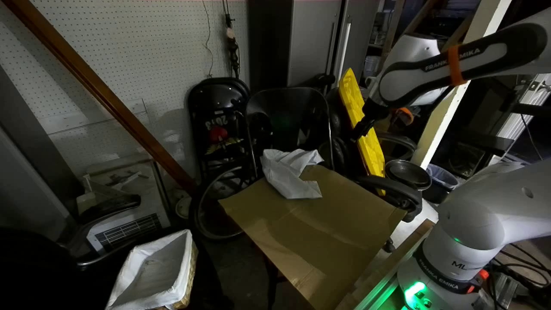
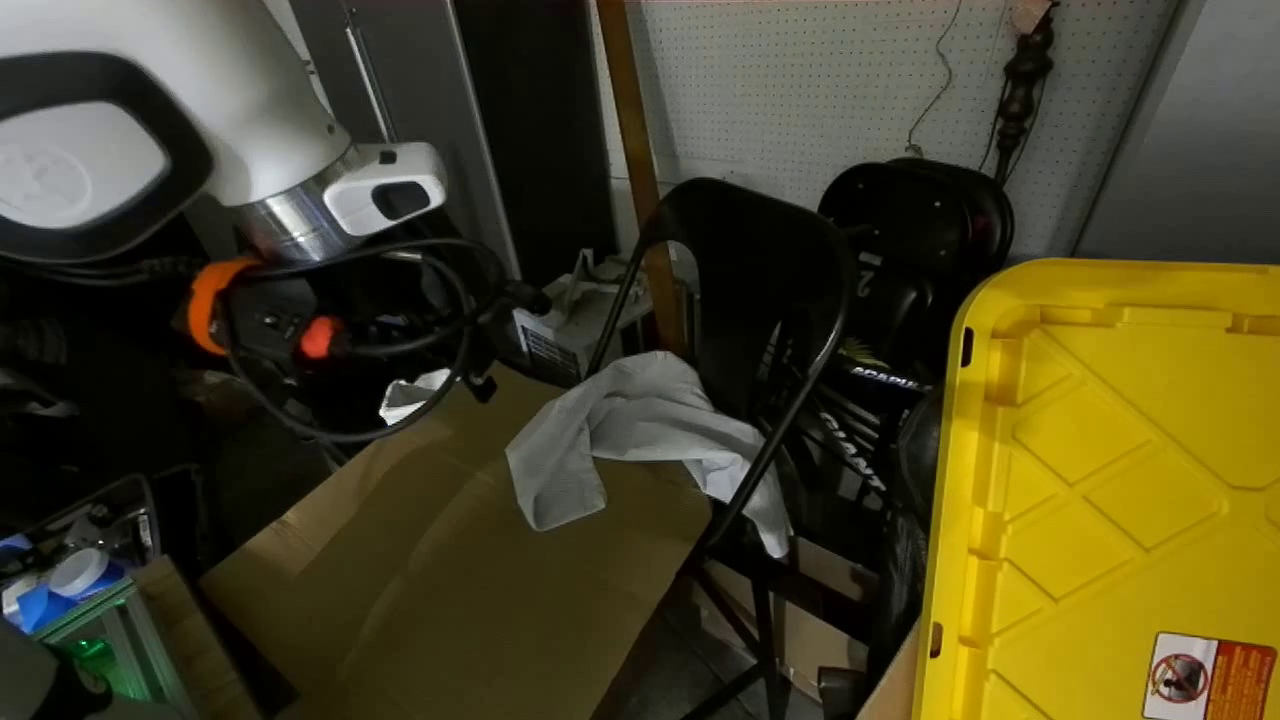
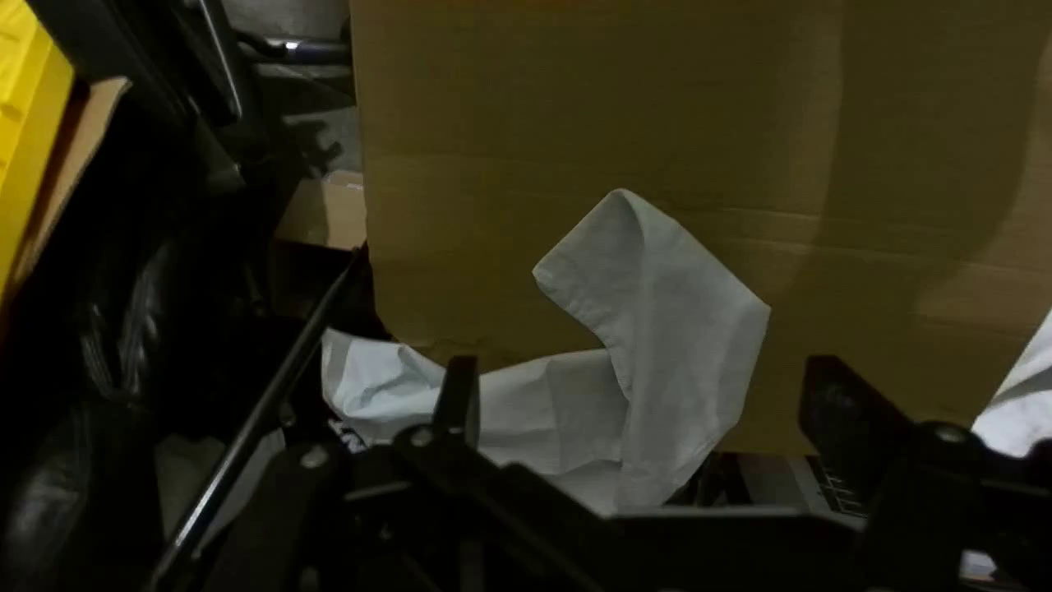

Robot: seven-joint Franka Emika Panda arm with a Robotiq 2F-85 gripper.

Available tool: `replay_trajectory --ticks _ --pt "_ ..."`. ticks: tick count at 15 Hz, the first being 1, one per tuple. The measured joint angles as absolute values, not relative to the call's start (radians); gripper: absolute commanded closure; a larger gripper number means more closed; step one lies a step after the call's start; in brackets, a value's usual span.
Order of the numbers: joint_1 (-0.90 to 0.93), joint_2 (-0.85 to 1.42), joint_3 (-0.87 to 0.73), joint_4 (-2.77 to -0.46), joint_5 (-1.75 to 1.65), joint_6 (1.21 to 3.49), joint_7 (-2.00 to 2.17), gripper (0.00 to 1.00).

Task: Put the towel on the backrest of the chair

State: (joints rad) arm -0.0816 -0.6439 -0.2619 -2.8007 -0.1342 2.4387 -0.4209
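The towel, a crumpled light grey cloth, lies folded on the far edge of a cardboard sheet [image 1: 327, 228] in both exterior views, as the towel [image 1: 284, 176] and the towel [image 2: 640, 410]. One end hangs over the edge beside the chair frame. The black metal chair's backrest [image 1: 288, 110] stands upright behind the towel, also seen as the backrest [image 2: 765, 280]; nothing lies over its top. My gripper [image 2: 503, 342] is raised above the cardboard, apart from the towel. In the wrist view my gripper [image 3: 641, 366] is open and empty, with the towel [image 3: 682, 353] below between its fingers.
A yellow lid [image 2: 1120, 480] stands on edge beside the chair, also in an exterior view [image 1: 363, 129]. A white-lined basket [image 1: 150, 267] sits near the cardboard. Folded black chairs [image 1: 215, 103] and a slanting wooden beam [image 1: 103, 94] stand by the pegboard wall.
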Motion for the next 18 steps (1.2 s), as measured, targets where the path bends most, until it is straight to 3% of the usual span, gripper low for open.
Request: replay_trajectory --ticks 7,12,18 --pt "0.052 -0.283 -0.23 -2.8 -0.144 2.947 -0.512 0.0" --pt "0.033 0.06 -0.215 -2.788 -0.219 3.227 -0.518 0.0" --pt "0.031 0.306 -0.189 -2.728 -0.229 3.285 -0.514 0.0"
